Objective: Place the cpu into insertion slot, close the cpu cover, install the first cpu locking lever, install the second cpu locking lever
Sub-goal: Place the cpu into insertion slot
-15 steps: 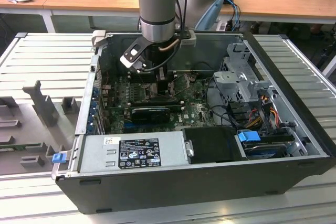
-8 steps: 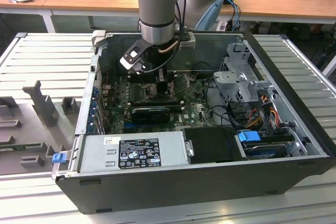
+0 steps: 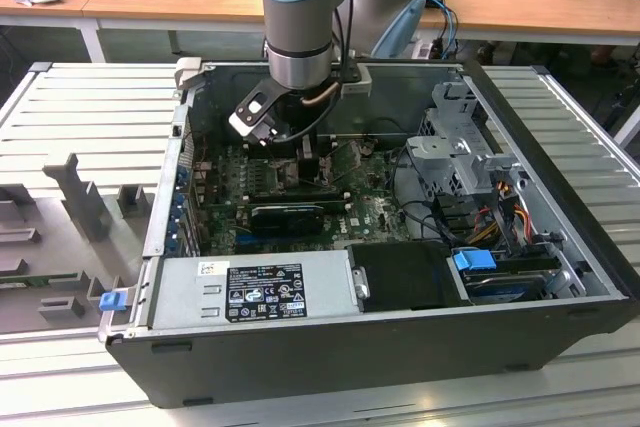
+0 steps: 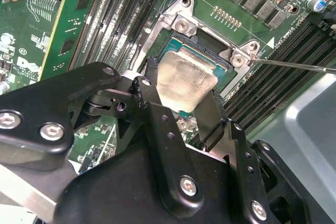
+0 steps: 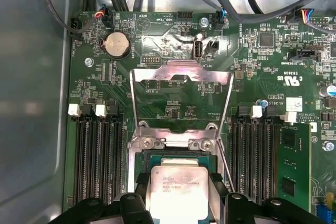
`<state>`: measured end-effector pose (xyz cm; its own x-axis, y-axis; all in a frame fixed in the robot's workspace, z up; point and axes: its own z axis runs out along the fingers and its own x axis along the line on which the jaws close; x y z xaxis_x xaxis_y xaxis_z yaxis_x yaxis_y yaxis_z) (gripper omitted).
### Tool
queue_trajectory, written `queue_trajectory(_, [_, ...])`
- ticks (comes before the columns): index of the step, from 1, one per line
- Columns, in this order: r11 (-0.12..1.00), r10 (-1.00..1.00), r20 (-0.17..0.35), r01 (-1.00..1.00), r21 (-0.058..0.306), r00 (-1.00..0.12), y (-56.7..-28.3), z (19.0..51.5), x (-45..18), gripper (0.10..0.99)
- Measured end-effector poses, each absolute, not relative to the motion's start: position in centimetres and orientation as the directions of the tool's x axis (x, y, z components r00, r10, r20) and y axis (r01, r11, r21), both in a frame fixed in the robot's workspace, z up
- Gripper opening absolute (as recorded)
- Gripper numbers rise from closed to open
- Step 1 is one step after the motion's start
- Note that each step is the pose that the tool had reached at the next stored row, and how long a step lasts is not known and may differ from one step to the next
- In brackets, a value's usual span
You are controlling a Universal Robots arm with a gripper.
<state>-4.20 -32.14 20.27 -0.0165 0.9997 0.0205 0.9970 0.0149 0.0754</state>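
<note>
cpu [image 4: 184,83] pinched at its edges by gripper [image 4: 182,92], jaws partly closed, over insertion slot [image 4: 206,51]; cpu cover [image 5: 181,72] flipped open; exterior view: gripper 12 o'clock from power supply [image 3: 250,292]

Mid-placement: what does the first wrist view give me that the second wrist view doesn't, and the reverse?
First wrist view: the thin hinged silver-grey metal cpu cover swung open off the socket, a round silver coin cell, and cable plugs along the board's edge.
Second wrist view: the black gripper body, with its bolted linkage and the full length of its fingers.
Both wrist views: the flat square silver-topped cpu gripped over the square black insertion slot, with long black memory slots on either side.
</note>
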Motion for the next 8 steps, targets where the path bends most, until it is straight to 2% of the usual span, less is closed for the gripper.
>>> queue_trajectory(7, [0.015,1.000,0.021,0.997,0.075,-0.017,-32.14,20.21,-4.20,0.541])
queue_trajectory(8, [0.015,1.000,0.021,0.997,0.075,-0.016,-32.14,20.21,-4.20,0.604])
